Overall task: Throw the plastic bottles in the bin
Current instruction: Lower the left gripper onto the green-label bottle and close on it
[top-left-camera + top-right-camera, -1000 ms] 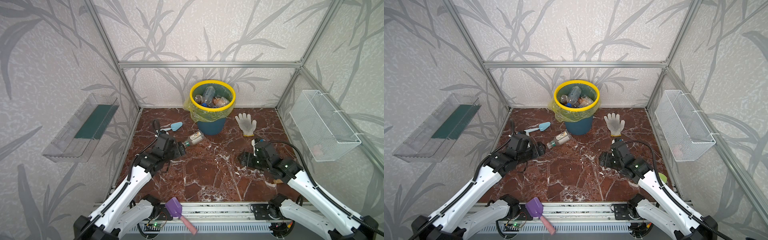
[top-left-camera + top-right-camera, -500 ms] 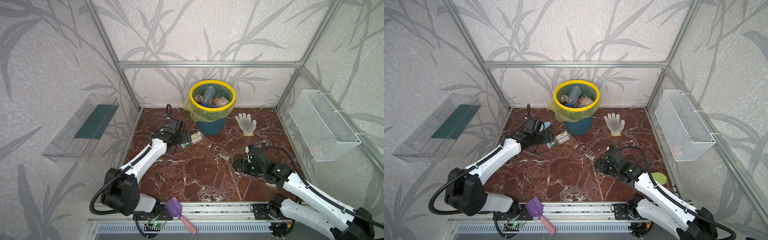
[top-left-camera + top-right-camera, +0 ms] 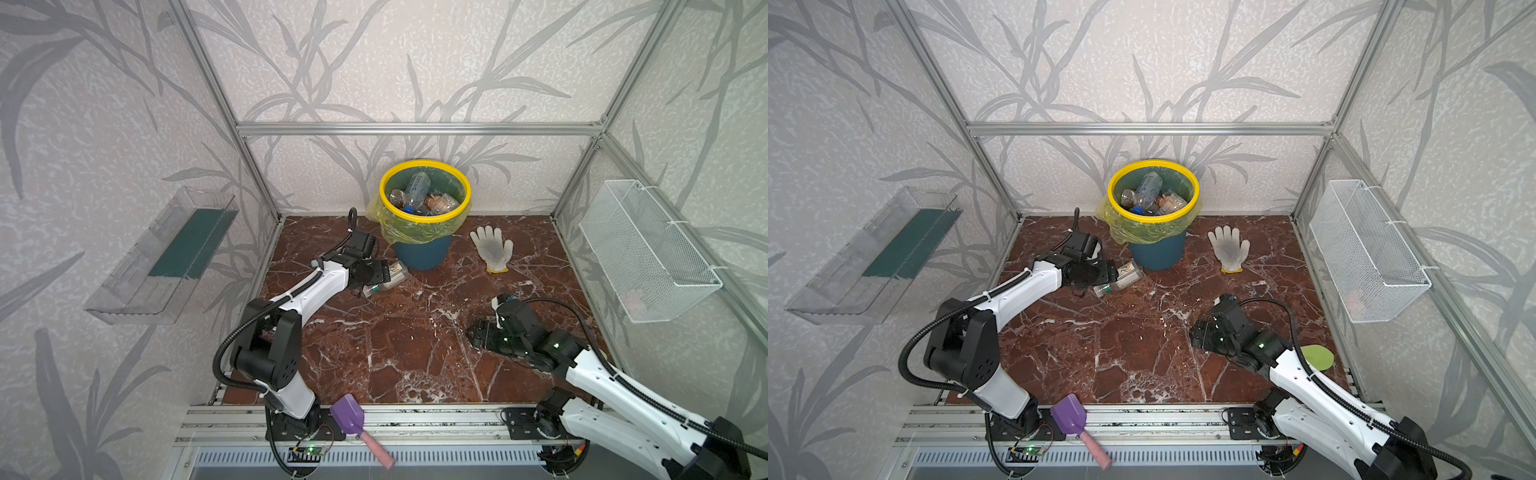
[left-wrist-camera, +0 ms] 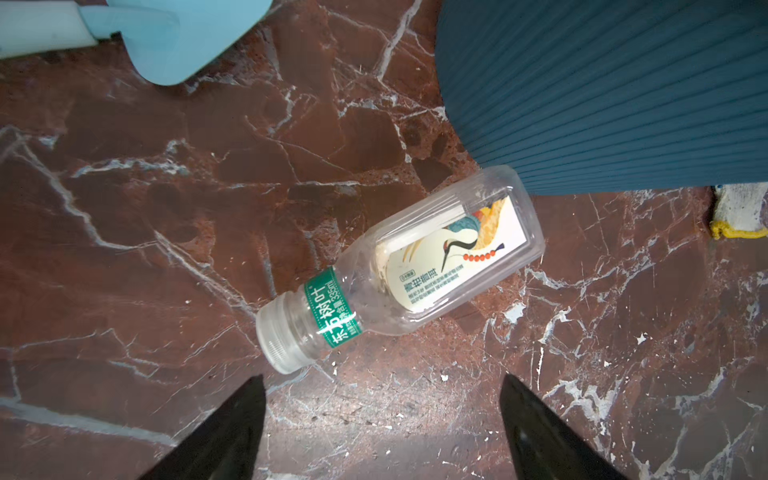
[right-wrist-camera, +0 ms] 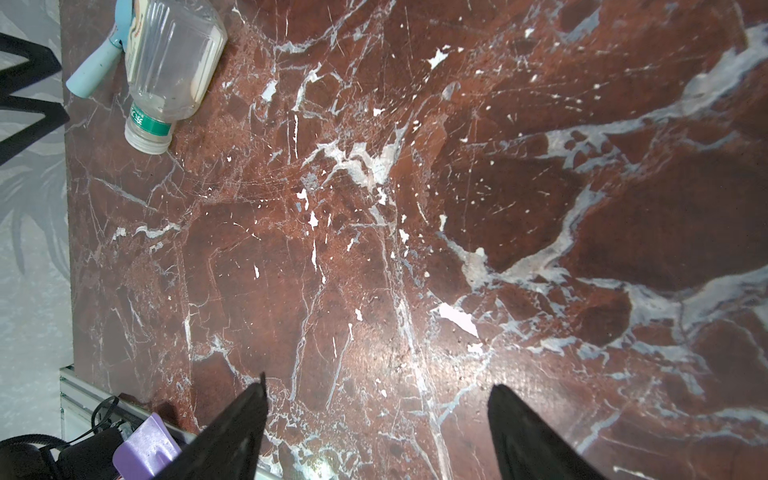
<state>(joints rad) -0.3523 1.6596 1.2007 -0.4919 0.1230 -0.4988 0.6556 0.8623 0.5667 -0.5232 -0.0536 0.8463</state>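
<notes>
step: bottle [image 4: 399, 266] pickup is judged underway | left pincer [image 4: 382, 379] apart, near its cap | right pincer [image 5: 378, 382] apart, empty | next: closure across body is needed

The bottle [image 4: 399, 266] lies on its side on the surface [image 3: 395, 340], directly ahead of the left claw [image 4: 381, 386], cap end nearest the claw. The bin [image 4: 602, 91] stands beyond the bottle, just beside its base end. Further bottles [image 3: 419, 195] lie inside the bin. The trowel [image 4: 174, 37] lies ahead of the left claw, on the side away from the bin. The glove [image 3: 492, 249] lies past the bin. The right claw [image 5: 376, 390] is above the surface, well apart from the bottle. The scoop [image 3: 349, 415] lies on the front rail [image 3: 436, 415], behind both claws.
</notes>
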